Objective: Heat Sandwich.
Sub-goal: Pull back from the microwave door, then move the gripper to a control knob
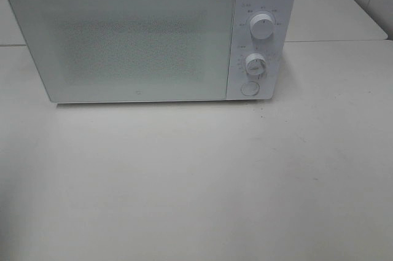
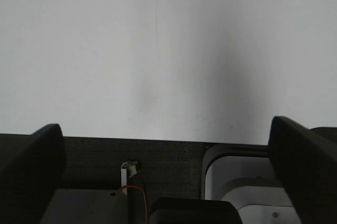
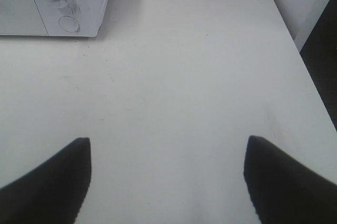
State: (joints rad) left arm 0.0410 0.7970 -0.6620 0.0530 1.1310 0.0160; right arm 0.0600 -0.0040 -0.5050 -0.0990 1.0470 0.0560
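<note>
The microwave [image 1: 123,40] is sitting closed on the table [image 1: 196,181].
The left gripper [image 2: 164,126] and, in front of the microwave, the right gripper [image 3: 168,140] are gaping wide, holding nothing.

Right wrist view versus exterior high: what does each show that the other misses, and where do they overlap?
Only the right wrist view shows the right end effector, its fingers spread with nothing between them. Only the exterior high view shows the microwave's whole closed door and its upper knob; no arm appears there. Both show the lower knob, the round button and the white table. The sandwich is in neither.
</note>
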